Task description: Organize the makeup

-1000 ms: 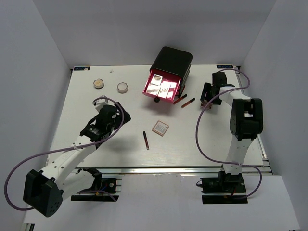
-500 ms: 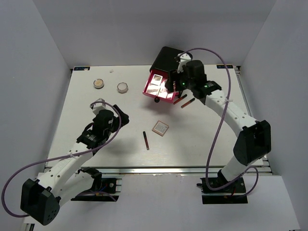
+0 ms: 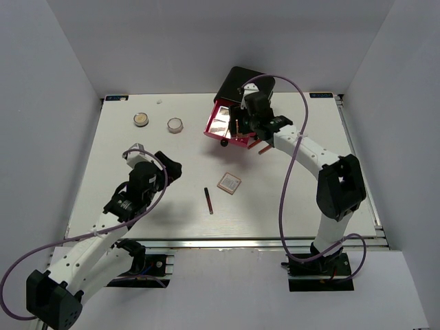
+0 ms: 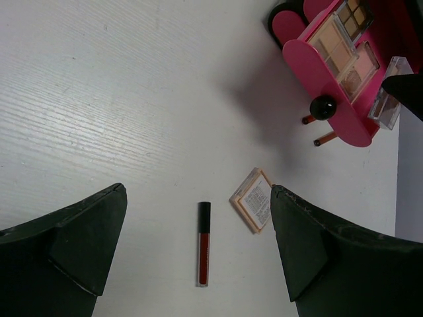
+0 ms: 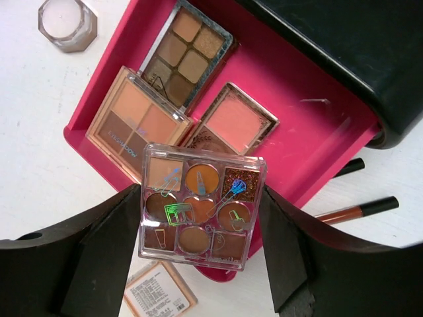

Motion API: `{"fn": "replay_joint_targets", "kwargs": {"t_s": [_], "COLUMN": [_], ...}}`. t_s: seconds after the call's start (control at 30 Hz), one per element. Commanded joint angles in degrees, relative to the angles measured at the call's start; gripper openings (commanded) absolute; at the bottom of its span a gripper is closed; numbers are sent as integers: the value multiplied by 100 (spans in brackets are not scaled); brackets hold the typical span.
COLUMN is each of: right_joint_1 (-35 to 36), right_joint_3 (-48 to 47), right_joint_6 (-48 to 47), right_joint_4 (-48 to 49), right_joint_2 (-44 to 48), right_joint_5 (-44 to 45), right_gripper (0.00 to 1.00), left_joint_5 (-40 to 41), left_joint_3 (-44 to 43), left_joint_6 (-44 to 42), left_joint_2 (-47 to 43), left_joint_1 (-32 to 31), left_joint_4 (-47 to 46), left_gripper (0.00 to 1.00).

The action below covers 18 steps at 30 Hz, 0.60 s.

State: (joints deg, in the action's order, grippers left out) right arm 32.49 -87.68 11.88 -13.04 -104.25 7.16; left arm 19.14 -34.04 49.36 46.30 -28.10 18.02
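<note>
Makeup palette (image 5: 198, 198) in right claw (image 5: 198, 247): 9 pans, printed lettering unreadable.

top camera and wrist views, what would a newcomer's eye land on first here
The bright pink drawer pulled out of the black box at the far middle of the table stands out, with three palettes lying in it. Right above it the right gripper holds a clear nine-pan palette. Nearer, the open left gripper faces a dark red stick on the table.
</note>
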Motion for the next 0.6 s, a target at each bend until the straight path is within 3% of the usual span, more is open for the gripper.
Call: {"fn": "replay_joint_targets", "kwargs": {"t_s": [0.0,0.27,0.57], "right_joint_1": [91,91,91], "right_joint_3": [-215,-65,-4], "right_joint_6": [130,34,-221], "right_joint_4": [539,811,970], "right_joint_2": [36,-61,-219], "right_joint_5": [400,778,980], "right_gripper": [28,36,54], "left_joint_5": [82,38,3], "left_joint_3": [143,117,143], "left_joint_6": [126,126,135], "left_joint_2": [-174,-104,-130], "left_joint_1": [24,24,15], "left_joint_4": [26,0,-62], "left_gripper": [98,98,98]}}
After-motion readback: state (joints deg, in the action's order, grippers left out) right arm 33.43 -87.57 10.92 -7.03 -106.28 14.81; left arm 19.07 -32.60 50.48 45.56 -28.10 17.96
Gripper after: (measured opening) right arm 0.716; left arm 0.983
